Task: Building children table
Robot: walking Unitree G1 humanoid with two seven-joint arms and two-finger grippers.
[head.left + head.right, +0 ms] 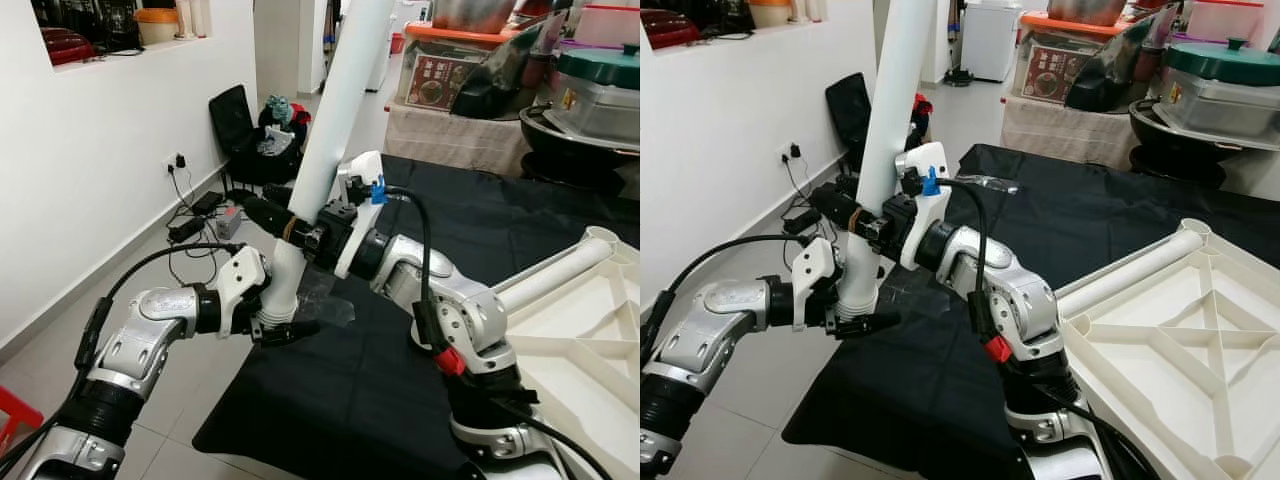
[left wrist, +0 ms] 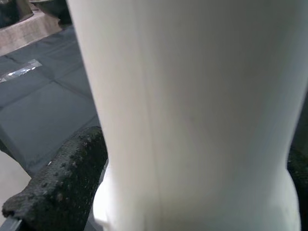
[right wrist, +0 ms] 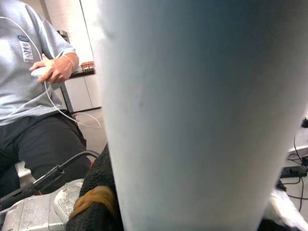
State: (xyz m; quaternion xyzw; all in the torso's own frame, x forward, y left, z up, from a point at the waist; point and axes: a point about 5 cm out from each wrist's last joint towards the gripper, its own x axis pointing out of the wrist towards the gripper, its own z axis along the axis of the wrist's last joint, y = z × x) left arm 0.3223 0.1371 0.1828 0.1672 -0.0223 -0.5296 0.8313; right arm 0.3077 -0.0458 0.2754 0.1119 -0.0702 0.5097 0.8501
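A long white table leg stands tilted over the near left edge of the black-covered table. My left gripper is shut on the leg's lower end. My right gripper is shut on the leg a little higher, reaching in from the right. The leg is very close in the left wrist view, beside a black finger. In the right wrist view the leg is seen past a finger wrapped with a rubber band. An upturned white tabletop lies at the right, with one leg lying at its corner.
A white wall runs along the left, with cables and a power strip on the floor and a black bag behind. Pots and boxes crowd the back right. A seated person holds a wired device. A red stool stands low at my left.
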